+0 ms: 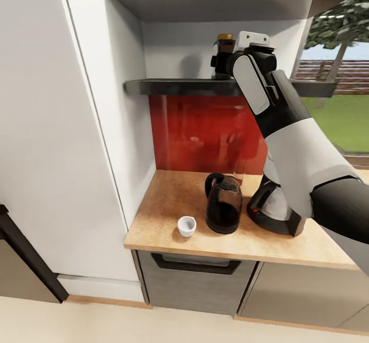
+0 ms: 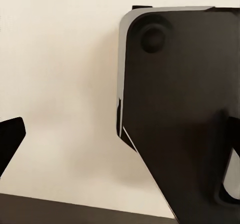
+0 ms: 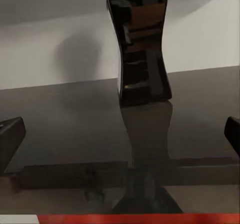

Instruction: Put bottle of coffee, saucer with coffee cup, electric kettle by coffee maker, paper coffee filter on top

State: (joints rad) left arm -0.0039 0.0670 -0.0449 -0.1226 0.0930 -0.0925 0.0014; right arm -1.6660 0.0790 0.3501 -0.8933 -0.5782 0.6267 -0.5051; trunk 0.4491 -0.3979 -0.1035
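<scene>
The bottle of coffee [image 1: 224, 43] [image 3: 140, 48], a dark jar with a yellow-orange cap, stands upright on the dark kitchen shelf [image 1: 169, 87] [image 3: 75, 119]. My right gripper [image 1: 219, 62] [image 3: 120, 136] is raised to shelf level just in front of the bottle, open and apart from it. On the kitchen countertop [image 1: 169, 199] the electric kettle [image 1: 224, 205] stands between the white coffee cup [image 1: 186, 226] and the coffee maker [image 1: 271, 207], which my right arm partly hides. My left gripper [image 2: 120, 159] is open and holds nothing. The saucer and the paper coffee filter are out of view.
A white cabinet wall [image 1: 66, 143] rises left of the counter and a red backsplash [image 1: 205, 133] stands behind it. A drawer with a dark handle [image 1: 197, 267] sits under the counter. A window [image 1: 343, 82] is at the right. A dark panel [image 2: 180, 108] lies beside the left gripper.
</scene>
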